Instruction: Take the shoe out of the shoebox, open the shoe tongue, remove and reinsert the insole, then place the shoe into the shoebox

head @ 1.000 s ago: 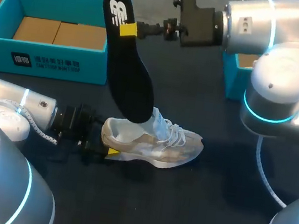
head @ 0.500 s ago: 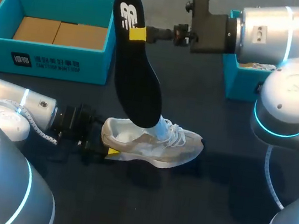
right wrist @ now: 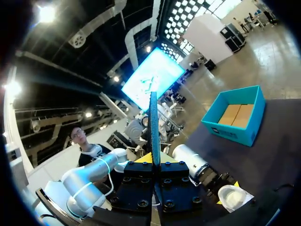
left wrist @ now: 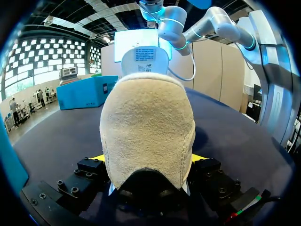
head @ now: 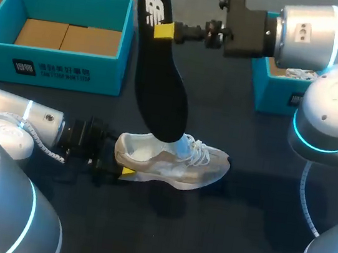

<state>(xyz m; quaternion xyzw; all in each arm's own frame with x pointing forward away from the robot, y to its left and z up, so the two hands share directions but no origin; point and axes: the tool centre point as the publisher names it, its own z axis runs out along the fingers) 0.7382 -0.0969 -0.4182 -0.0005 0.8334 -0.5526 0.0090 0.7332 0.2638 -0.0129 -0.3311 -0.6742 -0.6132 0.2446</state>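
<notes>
The beige low shoe (head: 173, 165) shows fuzzy, rough suede at its heel and thin mesh sides, while the long black insole (head: 160, 94) above it looks matt.

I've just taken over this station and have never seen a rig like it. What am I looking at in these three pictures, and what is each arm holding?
You have two robot arms at a dark table. The wide picture looks down from above and behind them. The two round ones come from a camera on each wrist. On the table sit a pale shoe, an open teal shoebox at the far left, and another teal box partly behind the right arm. The left gripper clamps the shoe's heel, which fills its wrist view. The right gripper holds the black insole near its heel end, up in the air, with the toe end well above the shoe. Its wrist view shows the insole edge-on.
</notes>
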